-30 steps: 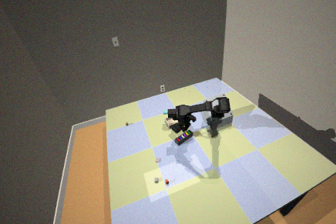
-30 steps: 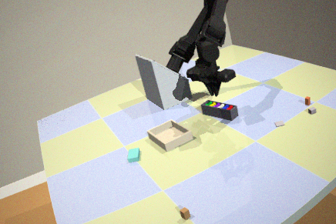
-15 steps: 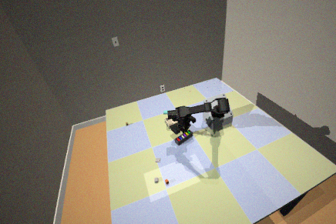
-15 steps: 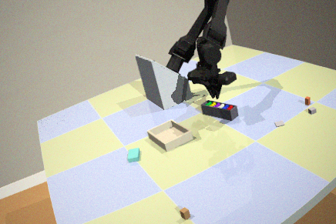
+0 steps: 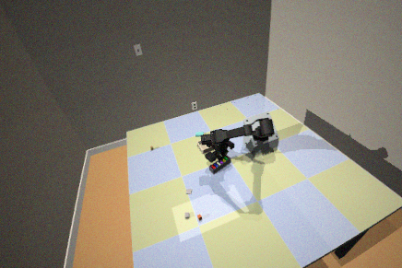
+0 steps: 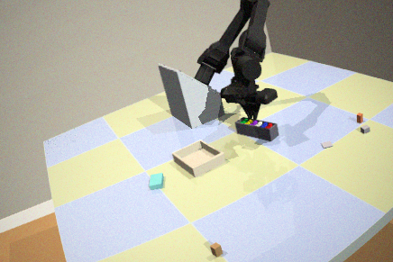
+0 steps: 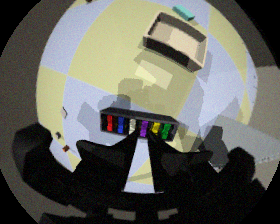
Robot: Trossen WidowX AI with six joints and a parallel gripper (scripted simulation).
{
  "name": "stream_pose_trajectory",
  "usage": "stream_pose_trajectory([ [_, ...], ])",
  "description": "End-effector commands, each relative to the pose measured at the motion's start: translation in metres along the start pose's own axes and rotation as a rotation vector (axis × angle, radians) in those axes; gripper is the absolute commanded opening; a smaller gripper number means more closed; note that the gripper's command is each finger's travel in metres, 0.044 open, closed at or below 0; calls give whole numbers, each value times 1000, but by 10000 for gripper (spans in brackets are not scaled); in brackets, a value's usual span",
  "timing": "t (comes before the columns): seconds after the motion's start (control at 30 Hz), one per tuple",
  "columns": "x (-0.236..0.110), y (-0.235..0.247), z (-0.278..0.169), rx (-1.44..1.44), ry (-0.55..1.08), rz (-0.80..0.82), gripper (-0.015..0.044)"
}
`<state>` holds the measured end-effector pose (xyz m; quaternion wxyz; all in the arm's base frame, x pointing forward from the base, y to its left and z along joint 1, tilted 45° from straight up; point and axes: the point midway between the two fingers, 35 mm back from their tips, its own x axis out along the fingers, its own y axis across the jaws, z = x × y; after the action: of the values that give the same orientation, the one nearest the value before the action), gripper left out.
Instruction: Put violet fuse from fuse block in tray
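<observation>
The black parallel-jaw tool hung just above the dark rectangular fuse block, its two fingers narrow and with nothing between them. The small violet fuse stood in the row inside the block, seated with a white fuse at its 9 o'clock side and a yellow fuse at its 3 o'clock side in the wrist view; in that view it was at about 12 o'clock from the finger gap. The fuse seemed to me a light, stiff, small plastic piece, probably with smooth faces, so it could slip if it was pinched weakly. Only its top part stood out of the block, and the neighbours were very close, so I judged the good place to hold was the upper head, with the fingers over the two free faces and not over the sides that look toward the other fuses. The seat may have held it a little, so a straight lift was needed. The shallow beige open tray lay on the checkered counter near the block, at about 8 o'clock from it in the exterior view.
</observation>
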<state>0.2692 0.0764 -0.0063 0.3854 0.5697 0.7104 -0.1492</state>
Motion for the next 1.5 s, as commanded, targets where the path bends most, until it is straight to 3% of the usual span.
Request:
stream_pose_trajectory([
  [0.0,6,-2,0,11,7,-3,74],
  [1.03,17,-2,-1,11,8,-3,74],
  [1.47,16,-2,-1,4,3,-3,0],
])
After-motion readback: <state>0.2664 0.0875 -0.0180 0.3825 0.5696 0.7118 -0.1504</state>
